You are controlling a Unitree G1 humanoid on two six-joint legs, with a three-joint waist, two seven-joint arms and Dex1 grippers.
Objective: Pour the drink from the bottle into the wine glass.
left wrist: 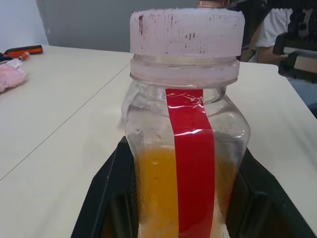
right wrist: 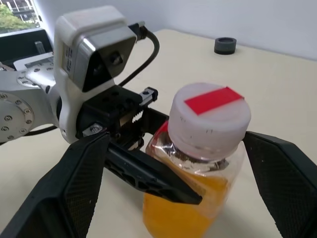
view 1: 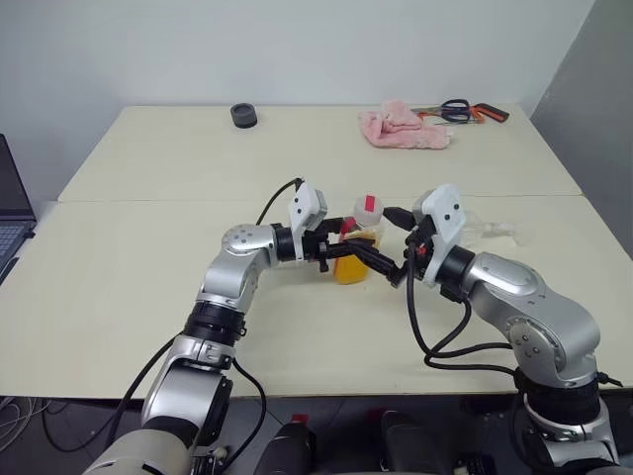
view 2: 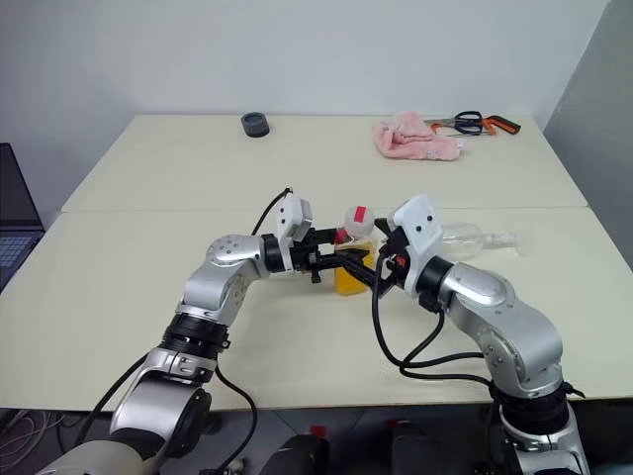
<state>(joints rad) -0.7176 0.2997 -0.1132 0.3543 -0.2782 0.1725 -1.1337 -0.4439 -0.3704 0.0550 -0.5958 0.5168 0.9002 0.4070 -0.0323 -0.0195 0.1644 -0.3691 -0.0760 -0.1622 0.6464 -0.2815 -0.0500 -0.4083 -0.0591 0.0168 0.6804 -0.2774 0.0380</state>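
The bottle (view 1: 356, 247) stands upright in mid-table, white cap (right wrist: 208, 116) on, a red stripe down its side. The orange drink (left wrist: 156, 193) fills about its lower half. My left gripper (view 1: 360, 232) reaches in from the left and is shut on the bottle's body, one black finger (left wrist: 106, 198) on each side. From the right, my right gripper (right wrist: 176, 144) stands open, and its fingers (right wrist: 277, 173) flank the cap without touching it. The wine glass (view 2: 475, 237) lies on its side on the table behind my right arm.
A pink cloth (view 1: 404, 129) and scissors (view 1: 457, 109) lie at the table's far right. A small black round object (view 1: 244, 115) sits at the far edge, left of centre. A laptop (view 1: 10, 203) is past the left edge.
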